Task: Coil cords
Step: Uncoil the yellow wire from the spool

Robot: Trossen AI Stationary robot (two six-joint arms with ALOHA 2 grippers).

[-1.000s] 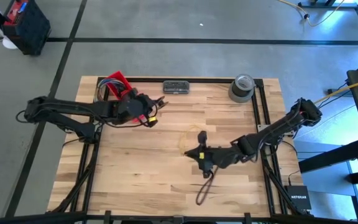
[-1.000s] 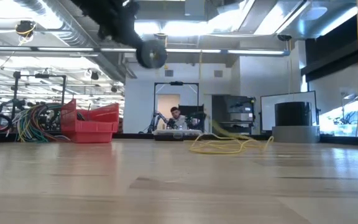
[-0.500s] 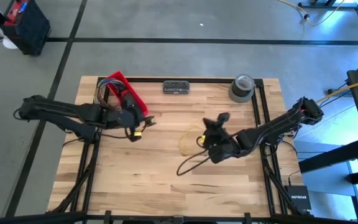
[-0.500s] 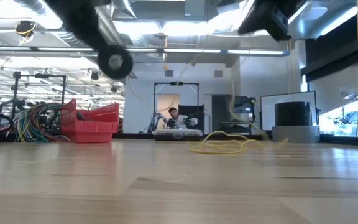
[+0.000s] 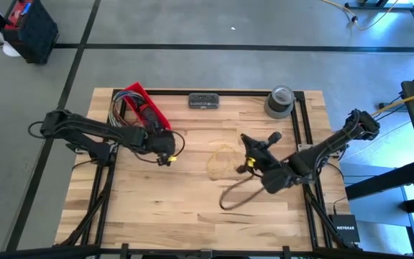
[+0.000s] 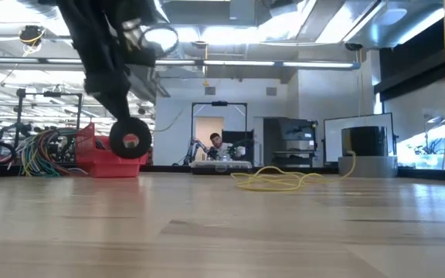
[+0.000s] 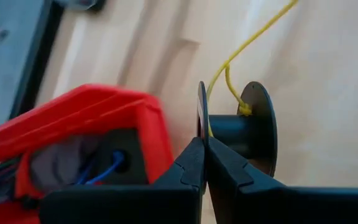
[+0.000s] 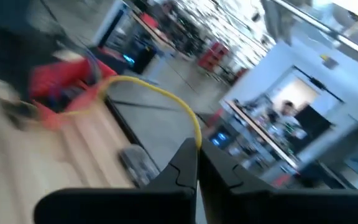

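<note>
Pinching the thin flange of a black spool [image 7: 241,127], the left gripper [image 7: 202,163] has its two dark fingers pressed together on the disc's edge. Just beyond the fingertips is the spool's dark core, and on the far flange a yellow cord [image 7: 248,43] is knotted; from there the cord runs away from the fingers over the light wooden table [image 7: 328,74]. Beside the fingers, on the other side from the spool, stands a red bin [image 7: 86,134] with blue wire inside it.

In the high view the left gripper [image 5: 165,152] is near the table's middle-left, with the red bin [image 5: 141,103] just behind it. In the low view the spool [image 6: 130,139] hangs under the arm, above the table top.

The right gripper [image 8: 197,163] is also clenched, and a yellow cord [image 8: 160,93] comes out from between its fingertips, bending away in an arc. Past its fingers the picture is blurred; a red shape and a person at a desk show far off. In the high view the right gripper [image 5: 246,162] is raised over the table's middle-right. Between the two grippers a loose coil of pale cord [image 5: 221,158] lies on the wood, and a darker loop [image 5: 232,196] trails toward the near edge. Farther back are a roll of grey tape [image 5: 280,101] and a small dark tray [image 5: 204,101].
</note>
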